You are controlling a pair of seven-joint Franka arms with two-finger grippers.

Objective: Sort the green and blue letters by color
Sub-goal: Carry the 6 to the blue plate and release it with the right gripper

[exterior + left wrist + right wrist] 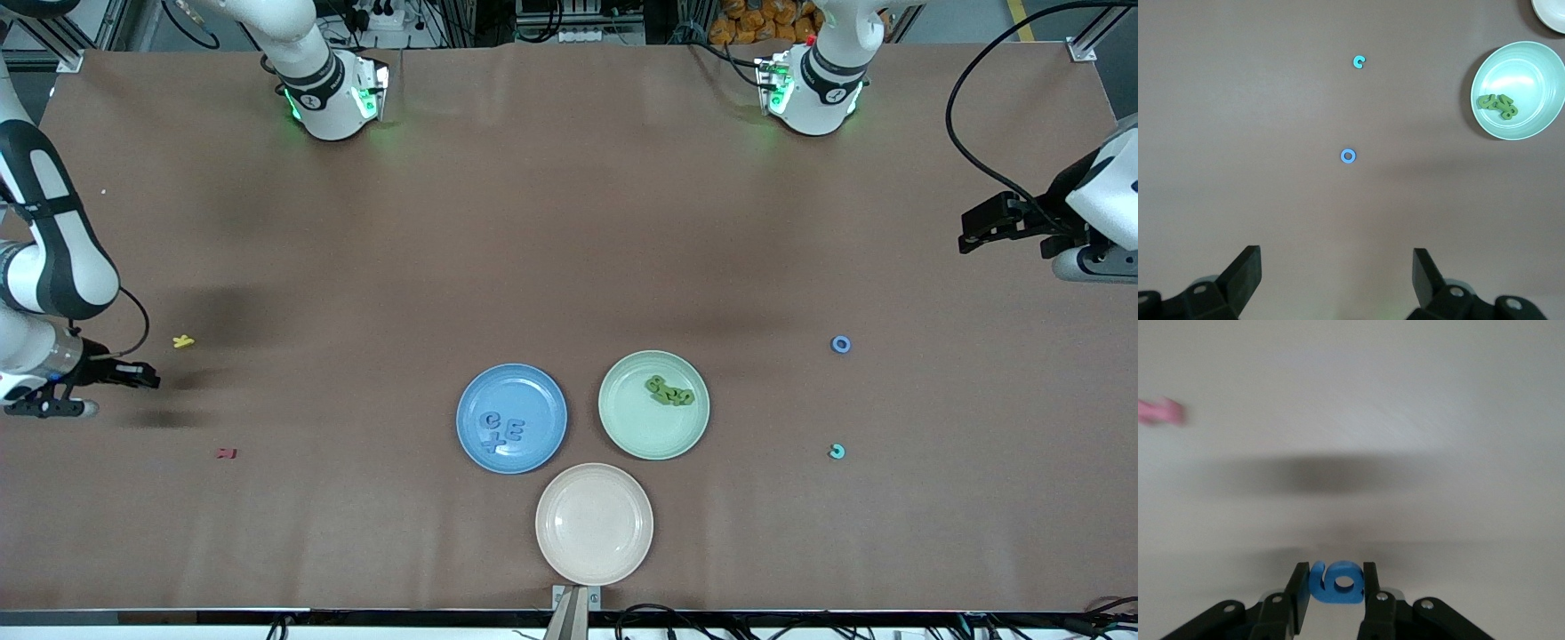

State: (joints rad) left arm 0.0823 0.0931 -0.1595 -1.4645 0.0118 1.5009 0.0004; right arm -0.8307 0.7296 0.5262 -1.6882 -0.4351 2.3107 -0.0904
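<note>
My right gripper (149, 380) hangs low over the table at the right arm's end, shut on a blue digit-shaped letter (1337, 581) clamped between its fingers (1299, 587). Other blue letters (502, 430) lie in the blue plate (533, 382), and green letters (669, 391) (1498, 105) lie in the green plate (640, 436) (1525, 67). A blue ring letter (840, 344) (1348, 156) and a teal C (837, 452) (1359, 62) lie loose toward the left arm's end. My left gripper (973, 229) (1337, 273) waits open and empty above that end.
A beige plate (594, 523) stands nearest the front camera, below the two coloured plates. A yellow K (183, 340) and a small dark red letter (227, 453) (1159, 411) lie on the table close to my right gripper.
</note>
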